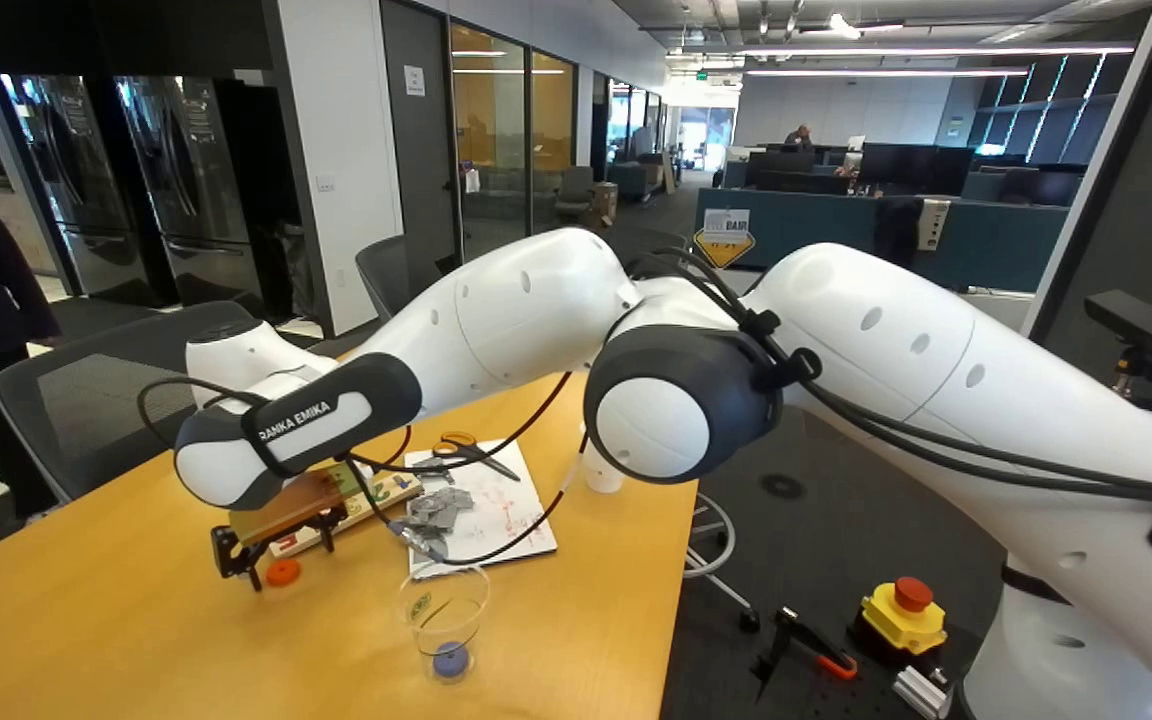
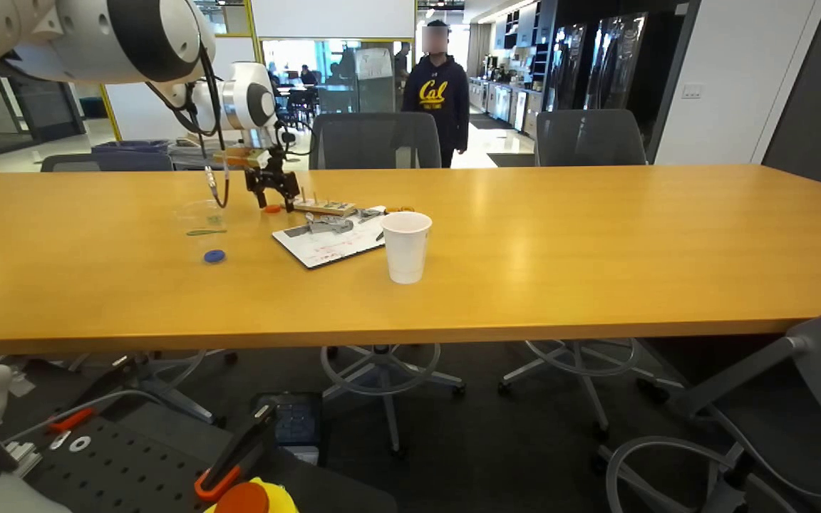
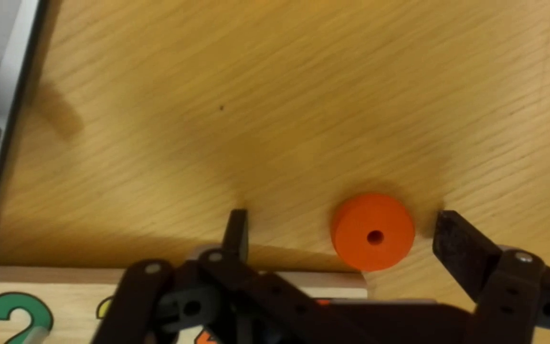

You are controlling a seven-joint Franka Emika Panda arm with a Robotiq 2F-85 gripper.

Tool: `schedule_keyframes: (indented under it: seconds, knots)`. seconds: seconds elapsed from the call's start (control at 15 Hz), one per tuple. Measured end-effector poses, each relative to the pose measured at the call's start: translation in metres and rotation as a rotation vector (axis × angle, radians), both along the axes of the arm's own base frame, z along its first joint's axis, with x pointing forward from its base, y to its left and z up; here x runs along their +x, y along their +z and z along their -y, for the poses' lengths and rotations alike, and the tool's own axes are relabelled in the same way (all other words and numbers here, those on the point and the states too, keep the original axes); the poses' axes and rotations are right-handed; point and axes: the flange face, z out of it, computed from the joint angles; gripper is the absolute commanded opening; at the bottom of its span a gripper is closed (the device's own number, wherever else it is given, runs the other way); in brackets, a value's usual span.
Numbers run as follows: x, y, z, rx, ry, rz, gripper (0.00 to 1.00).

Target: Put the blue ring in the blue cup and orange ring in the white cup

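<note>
The orange ring (image 3: 374,233) lies flat on the table, beside the end of a wooden number board. It also shows in both exterior views (image 1: 282,572) (image 2: 272,209). My gripper (image 3: 342,222) is open and low, with the orange ring between its fingers, nearer the right finger in the wrist view and touching neither. The blue ring (image 1: 450,659) lies at the bottom of the see-through blue cup (image 1: 444,612), which stands upright. The blue ring (image 2: 214,256) also shows in an exterior view. The white cup (image 2: 406,249) stands upright near the table edge; the arm partly hides it (image 1: 603,474).
The wooden number board (image 3: 84,286) with pegs lies right beside the orange ring. A white pad (image 1: 496,510) with grey crumpled pieces (image 1: 439,508) and orange-handled scissors (image 1: 461,447) lies between the board and the white cup. Chairs and a person stand beyond the table.
</note>
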Motion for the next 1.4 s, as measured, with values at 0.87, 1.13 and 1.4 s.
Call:
schedule_keyframes:
  seconds: [0.87, 1.13, 1.4]
  knots:
    - [-0.0016, 0.0025, -0.0056, -0.006, 0.002, -0.046, 1.00]
    - [-0.0009, -0.0011, -0.0064, 0.008, 0.001, -0.051, 1.00]
    - [0.0008, -0.0003, -0.0074, 0.021, 0.002, -0.044, 0.58]
